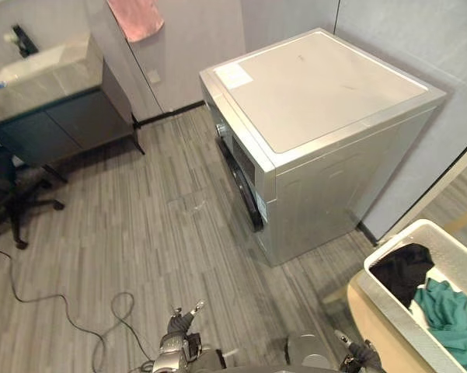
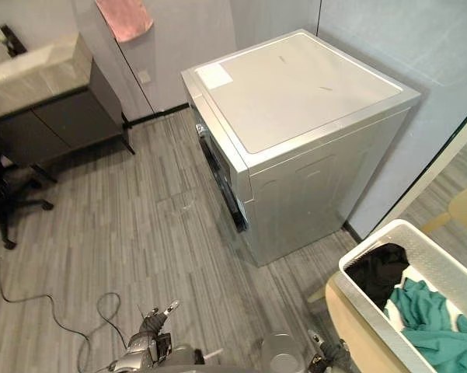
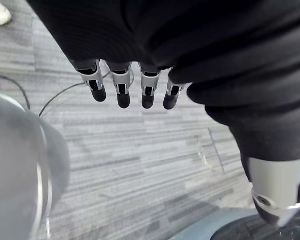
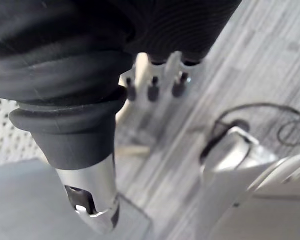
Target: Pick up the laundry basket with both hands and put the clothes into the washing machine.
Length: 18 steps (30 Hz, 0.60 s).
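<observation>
left robot hand (image 3: 121, 87) and right robot hand (image 4: 153, 90) both hang open, holding nothing. laundry basket (image 1: 408, 243) sits off right on a tan seat (image 1: 369, 330), near the washing machine (image 1: 326, 85). an uneven grab could tip it and dump the clothes (image 1: 451, 315).

The left hand (image 1: 175, 345) is hanging low on the robot's left side. Its fingers (image 3: 121, 88) are reaching out straight in a row, slightly spread and gripping nothing, and the thumb (image 3: 272, 192) is standing well apart. The right hand (image 1: 357, 354) is hanging low on the right side. Its fingers (image 4: 153, 86) appear to be extended and loose too, though they are showing only partly, and they are holding nothing.
</observation>
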Tool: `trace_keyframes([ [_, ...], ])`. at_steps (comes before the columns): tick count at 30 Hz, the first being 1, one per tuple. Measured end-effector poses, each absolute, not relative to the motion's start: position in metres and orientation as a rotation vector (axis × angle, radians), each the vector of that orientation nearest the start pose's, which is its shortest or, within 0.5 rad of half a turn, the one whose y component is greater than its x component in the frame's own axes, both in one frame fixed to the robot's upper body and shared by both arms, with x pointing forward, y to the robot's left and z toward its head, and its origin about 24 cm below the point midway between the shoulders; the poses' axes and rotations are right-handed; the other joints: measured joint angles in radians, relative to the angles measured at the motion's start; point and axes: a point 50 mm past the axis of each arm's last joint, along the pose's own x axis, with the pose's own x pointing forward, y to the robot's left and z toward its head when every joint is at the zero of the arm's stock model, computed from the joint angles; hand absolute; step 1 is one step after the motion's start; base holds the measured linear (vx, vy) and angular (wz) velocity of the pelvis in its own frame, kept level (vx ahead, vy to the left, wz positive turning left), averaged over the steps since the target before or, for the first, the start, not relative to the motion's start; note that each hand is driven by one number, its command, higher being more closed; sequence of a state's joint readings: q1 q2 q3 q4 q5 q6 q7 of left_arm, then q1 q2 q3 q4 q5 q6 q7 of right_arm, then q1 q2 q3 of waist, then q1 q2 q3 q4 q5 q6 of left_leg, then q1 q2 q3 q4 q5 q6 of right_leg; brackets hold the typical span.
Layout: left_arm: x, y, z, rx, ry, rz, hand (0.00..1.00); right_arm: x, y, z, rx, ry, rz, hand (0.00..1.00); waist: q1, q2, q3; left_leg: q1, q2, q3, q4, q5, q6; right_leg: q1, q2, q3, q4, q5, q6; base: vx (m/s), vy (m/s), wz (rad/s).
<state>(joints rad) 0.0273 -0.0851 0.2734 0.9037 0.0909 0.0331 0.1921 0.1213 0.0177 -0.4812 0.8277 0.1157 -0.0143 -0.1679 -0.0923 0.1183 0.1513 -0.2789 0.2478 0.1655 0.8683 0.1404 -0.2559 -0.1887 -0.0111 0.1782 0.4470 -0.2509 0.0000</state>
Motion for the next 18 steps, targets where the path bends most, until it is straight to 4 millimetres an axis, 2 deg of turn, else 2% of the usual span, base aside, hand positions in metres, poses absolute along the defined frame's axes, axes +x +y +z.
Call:
trace_keyframes([
  [1,0.134,0.169,-0.147,-0.027,0.989,0.369,0.0,0.107,-0.227,-0.14,0.216,0.896,-0.672,0.0,0.003,0.0,0.001,-0.039,0.015,0.03,0.052,0.027,0.014,0.015,-0.017,0.02,-0.023,0.004,-0.006,0.11,0.155,-0.51],
  [2,0.134,0.172,-0.146,-0.023,0.987,0.378,0.0,0.111,-0.225,-0.138,0.212,0.885,-0.658,0.0,-0.003,-0.001,0.001,-0.049,0.027,0.051,0.063,0.0,0.041,0.017,-0.026,0.021,-0.029,0.006,-0.008,0.14,0.155,-0.37],
  [3,0.136,0.172,-0.146,-0.021,0.983,0.375,0.0,0.114,-0.221,-0.137,0.207,0.875,-0.637,0.0,-0.004,-0.006,0.0,-0.056,0.053,0.097,0.038,-0.083,0.113,0.02,-0.033,0.042,-0.038,0.007,-0.006,0.17,0.151,-0.4],
  [4,0.136,0.172,-0.146,-0.022,0.984,0.378,0.0,0.118,-0.217,-0.136,0.202,0.867,-0.617,0.0,0.0,-0.022,0.0,-0.037,0.071,0.125,-0.054,-0.13,0.151,0.019,-0.044,0.07,-0.041,0.005,0.003,0.17,0.169,-0.51],
  [5,0.135,0.172,-0.146,-0.026,0.986,0.388,0.0,0.12,-0.216,-0.135,0.198,0.862,-0.607,0.0,0.002,-0.03,0.0,-0.023,0.075,0.13,-0.123,-0.142,0.17,0.018,-0.05,0.089,-0.043,0.005,0.008,0.19,0.224,-0.69],
  [6,0.132,0.173,-0.147,-0.036,0.992,0.409,0.0,0.122,-0.215,-0.134,0.19,0.856,-0.596,0.0,0.003,-0.047,-0.004,0.008,0.08,0.129,-0.276,-0.145,0.175,0.018,-0.069,0.122,-0.052,0.002,0.026,0.27,0.356,-0.78],
  [7,0.13,0.174,-0.148,-0.039,0.997,0.419,0.0,0.122,-0.219,-0.134,0.17,0.857,-0.594,0.0,0.004,-0.065,-0.011,0.036,0.083,0.107,-0.47,-0.142,0.176,0.017,-0.106,0.163,-0.061,-0.007,0.062,0.37,0.584,-0.84],
  [8,0.13,0.175,-0.148,-0.038,0.998,0.427,0.0,0.122,-0.224,-0.133,0.155,0.857,-0.598,0.0,0.006,-0.072,-0.013,0.043,0.083,0.093,-0.551,-0.138,0.178,0.016,-0.137,0.189,-0.069,-0.018,0.09,0.33,0.579,-0.68],
  [9,0.129,0.175,-0.148,-0.034,1.0,0.435,0.0,0.12,-0.229,-0.133,0.132,0.861,-0.602,0.0,0.008,-0.072,-0.014,0.042,0.083,0.084,-0.592,-0.13,0.183,0.016,-0.16,0.206,-0.072,-0.027,0.108,0.28,0.604,-0.55],
  [10,0.126,0.174,-0.15,-0.031,1.015,0.439,0.0,0.116,-0.237,-0.134,0.092,0.879,-0.609,0.0,0.011,-0.056,-0.025,0.047,0.082,0.083,-0.637,-0.054,0.212,0.019,-0.184,0.217,-0.086,-0.037,0.137,0.26,0.604,-0.56],
  [11,0.121,0.172,-0.152,-0.033,1.04,0.441,0.0,0.109,-0.246,-0.135,0.074,0.906,-0.629,0.0,0.017,-0.035,-0.05,0.048,0.079,0.081,-0.632,-0.006,0.166,0.025,-0.205,0.233,-0.108,-0.048,0.19,0.26,0.636,-0.4],
  [12,0.12,0.174,-0.153,-0.025,1.045,0.448,0.0,0.105,-0.248,-0.138,0.073,0.926,-0.638,0.0,0.014,-0.046,-0.06,0.046,0.054,0.076,-0.618,-0.052,0.108,0.029,-0.234,0.24,-0.121,-0.049,0.201,0.23,0.652,-0.13],
  [13,0.125,0.178,-0.151,-0.01,1.028,0.457,0.0,0.099,-0.241,-0.144,0.091,0.974,-0.635,0.0,0.012,-0.076,-0.064,0.04,0.013,0.079,-0.598,-0.123,0.085,0.027,-0.277,0.249,-0.138,-0.017,0.219,0.13,0.584,0.11],
  [14,0.128,0.181,-0.15,-0.001,1.012,0.458,0.0,0.095,-0.233,-0.149,0.115,1.01,-0.633,0.0,0.017,-0.086,-0.064,0.028,0.006,0.079,-0.569,-0.163,0.065,0.025,-0.287,0.26,-0.159,0.029,0.218,0.12,0.633,-0.08],
  [15,0.127,0.187,-0.149,0.014,1.008,0.468,0.0,0.095,-0.222,-0.154,0.142,1.043,-0.616,0.0,0.021,-0.089,-0.066,0.015,0.014,0.081,-0.526,-0.218,0.064,0.032,-0.288,0.284,-0.204,0.111,0.238,0.07,0.469,-0.31],
  [16,0.125,0.191,-0.149,0.023,1.011,0.474,0.0,0.098,-0.218,-0.154,0.154,1.045,-0.609,0.0,0.023,-0.092,-0.068,0.01,0.016,0.087,-0.507,-0.239,0.068,0.035,-0.291,0.3,-0.227,0.15,0.241,0.05,0.337,-0.59],
  [18,0.125,0.193,-0.149,0.041,1.015,0.461,0.0,0.112,-0.214,-0.152,0.165,1.02,-0.59,0.0,0.026,-0.092,-0.069,0.005,0.013,0.127,-0.482,-0.292,0.104,0.025,-0.306,0.331,-0.311,0.325,0.26,0.02,0.298,-0.64],
])
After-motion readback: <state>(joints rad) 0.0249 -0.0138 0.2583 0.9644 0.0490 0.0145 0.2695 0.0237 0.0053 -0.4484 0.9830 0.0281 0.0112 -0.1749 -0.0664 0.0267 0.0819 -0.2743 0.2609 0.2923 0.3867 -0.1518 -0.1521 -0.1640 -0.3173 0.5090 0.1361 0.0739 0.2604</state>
